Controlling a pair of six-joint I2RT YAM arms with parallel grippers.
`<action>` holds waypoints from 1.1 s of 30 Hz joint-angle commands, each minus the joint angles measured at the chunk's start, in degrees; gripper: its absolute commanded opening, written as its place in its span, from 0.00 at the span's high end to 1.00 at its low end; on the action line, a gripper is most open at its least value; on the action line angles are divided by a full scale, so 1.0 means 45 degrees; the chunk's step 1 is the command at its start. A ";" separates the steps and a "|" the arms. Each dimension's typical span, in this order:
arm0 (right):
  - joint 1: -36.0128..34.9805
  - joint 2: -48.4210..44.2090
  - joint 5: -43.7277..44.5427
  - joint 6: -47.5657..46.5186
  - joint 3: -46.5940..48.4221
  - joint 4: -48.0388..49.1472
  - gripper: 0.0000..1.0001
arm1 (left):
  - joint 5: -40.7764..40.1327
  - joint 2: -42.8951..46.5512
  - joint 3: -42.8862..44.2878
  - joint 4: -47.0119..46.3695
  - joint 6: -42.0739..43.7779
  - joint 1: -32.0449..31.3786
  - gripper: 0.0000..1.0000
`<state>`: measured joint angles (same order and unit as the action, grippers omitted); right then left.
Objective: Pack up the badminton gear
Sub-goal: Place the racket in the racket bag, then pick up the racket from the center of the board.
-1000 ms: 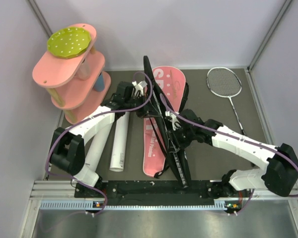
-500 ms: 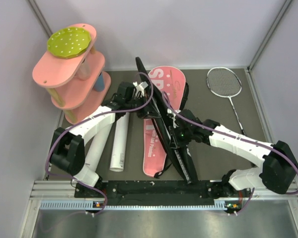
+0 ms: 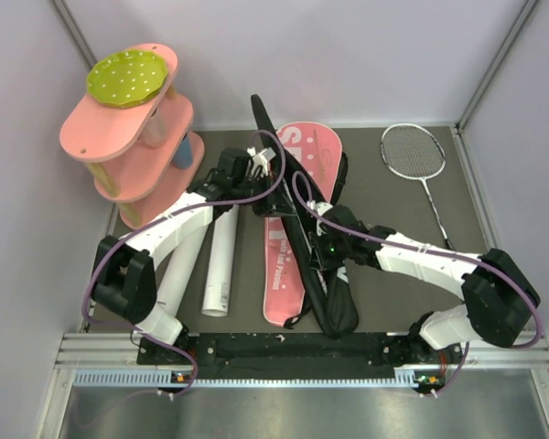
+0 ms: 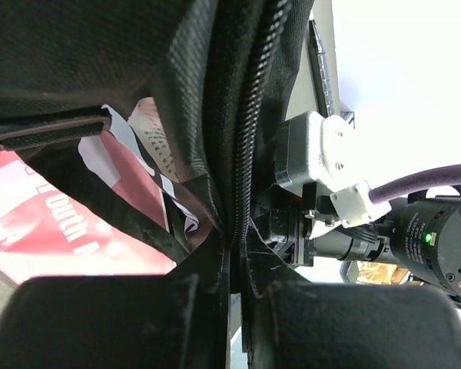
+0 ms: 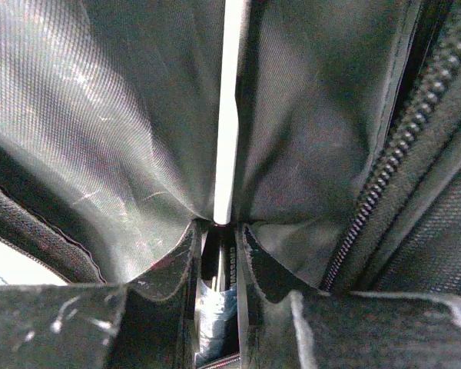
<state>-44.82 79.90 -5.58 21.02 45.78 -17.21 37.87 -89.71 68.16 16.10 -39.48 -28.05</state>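
- Two pinches at the black racket-shaped fabric bag point(image 3: 276, 274), lying mid-table: left gripper point(image 4: 234, 265) clamps its zipper edge, right gripper point(image 5: 219, 257) a racket shaft inside it.
- Far right, thin white strung racket point(image 3: 414, 151) lies apart.

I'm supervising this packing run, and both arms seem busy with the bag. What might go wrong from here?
1. The left gripper pinches only the thin edge of the black flap; the right gripper holds a racket shaft. The fabric may slip and the flap may drop shut.
2. The other racket lies outside the bag, near the far right corner. Freeing the left gripper to fetch it would probably let the flap sag.
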 commanded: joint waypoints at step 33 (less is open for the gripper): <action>1.3534 0.6069 0.0753 -0.4060 0.9528 -0.4456 0.36 | 0.2442 -0.0064 0.0772 -0.1974 0.0084 0.0277 1.00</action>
<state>16.69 105.49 -5.63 11.44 80.16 -35.00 44.16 -92.03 71.61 14.63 -37.60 -26.98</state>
